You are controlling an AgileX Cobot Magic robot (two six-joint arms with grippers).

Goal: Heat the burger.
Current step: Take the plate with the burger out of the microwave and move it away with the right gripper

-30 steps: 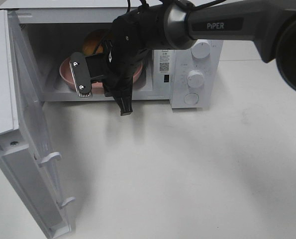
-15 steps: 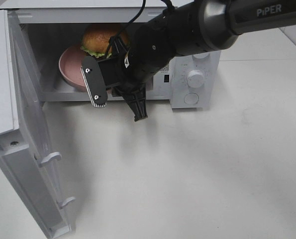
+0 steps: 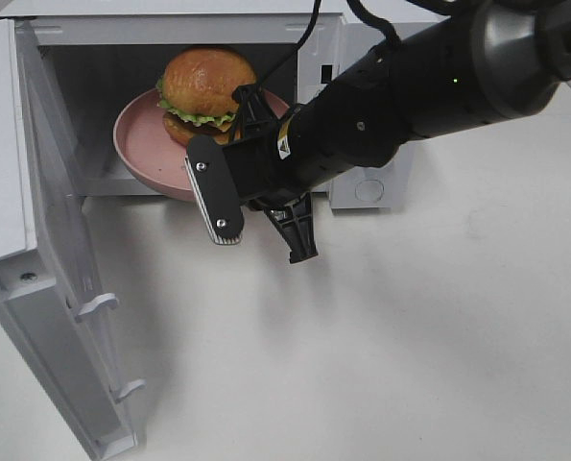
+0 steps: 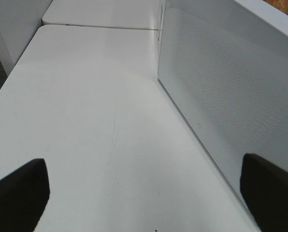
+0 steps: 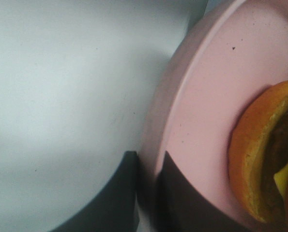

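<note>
The burger [image 3: 206,91] sits on the pink plate [image 3: 146,144], toward the plate's rear, its bun top glossy and lettuce showing at the sides. The plate is in the mouth of the open microwave [image 3: 83,86], its near rim reaching out over the front edge of the oven floor. Whether it rests on that floor or hangs just above it is hard to tell from here.

The right gripper [image 5: 146,164] is nearly closed, pinching the plate's rim, with one dark finger [image 5: 119,193] outside the rim and the other on its inner face. The microwave door [image 3: 64,288] stands swung wide at the left edge of the white table [image 3: 410,336].

The left gripper [image 4: 144,191] is spread wide and holds nothing, above the bare table just beside the door's perforated panel [image 4: 221,96].
</note>
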